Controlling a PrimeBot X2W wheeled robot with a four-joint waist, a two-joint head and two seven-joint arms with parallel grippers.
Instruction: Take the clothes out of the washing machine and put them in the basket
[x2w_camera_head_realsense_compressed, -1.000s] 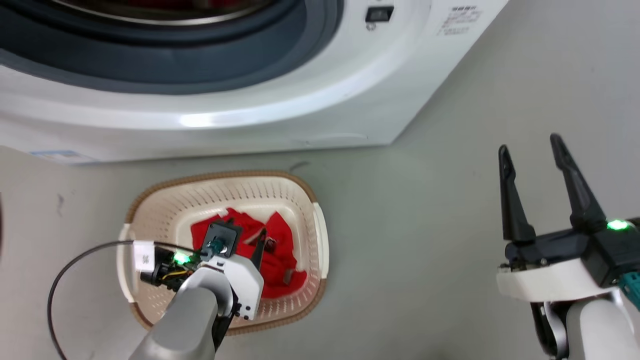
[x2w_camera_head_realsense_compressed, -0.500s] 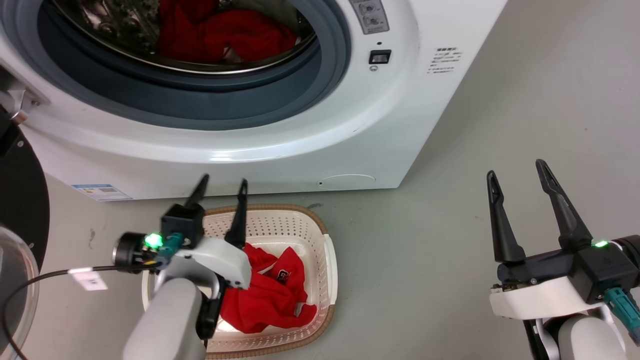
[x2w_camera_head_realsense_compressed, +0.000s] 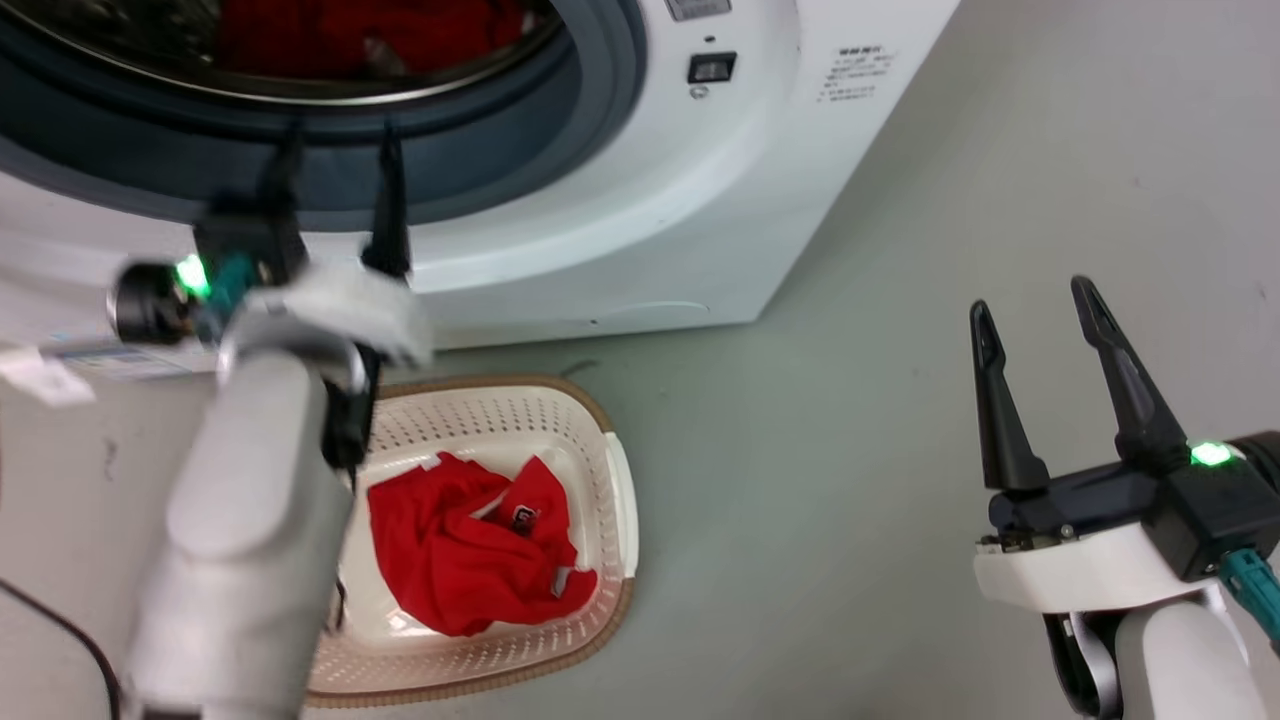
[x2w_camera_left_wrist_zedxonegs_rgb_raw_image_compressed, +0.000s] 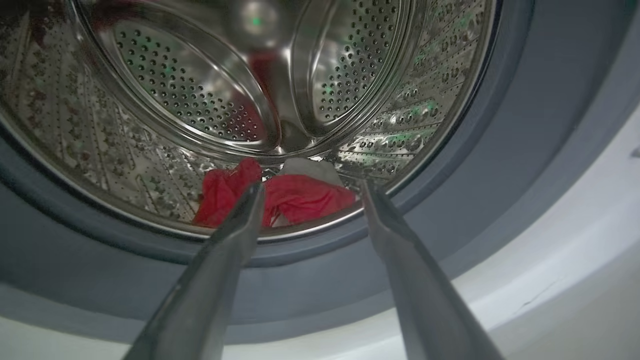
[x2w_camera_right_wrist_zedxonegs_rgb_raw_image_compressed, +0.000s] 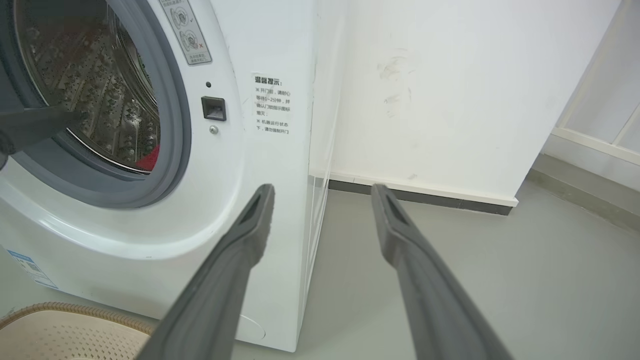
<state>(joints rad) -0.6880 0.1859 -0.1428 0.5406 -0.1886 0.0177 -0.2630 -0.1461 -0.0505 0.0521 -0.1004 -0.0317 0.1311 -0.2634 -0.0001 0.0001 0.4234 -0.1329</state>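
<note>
Right, left hand (x2w_camera_head_realsense_compressed: 340, 140) open at washing machine (x2w_camera_head_realsense_compressed: 650, 200) mouth, 11 o'clock; right hand (x2w_camera_head_realsense_compressed: 1032, 298) open, 4 o'clock. Clothes (x2w_camera_head_realsense_compressed: 450, 560): some in basket (x2w_camera_head_realsense_compressed: 620, 500) at 7, rest in drum (x2w_camera_left_wrist_zedxonegs_rgb_raw_image_compressed: 200, 100). Sticker (x2w_camera_right_wrist_zedxonegs_rgb_raw_image_compressed: 272, 107) header: 温馨提示, I think.

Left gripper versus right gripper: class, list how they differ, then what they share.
The left gripper is raised before the washing machine; the right gripper hangs over bare floor beside it. The left gripper's fingers point at red clothes inside it; the right gripper's point past its corner. Both are open and empty.
</note>
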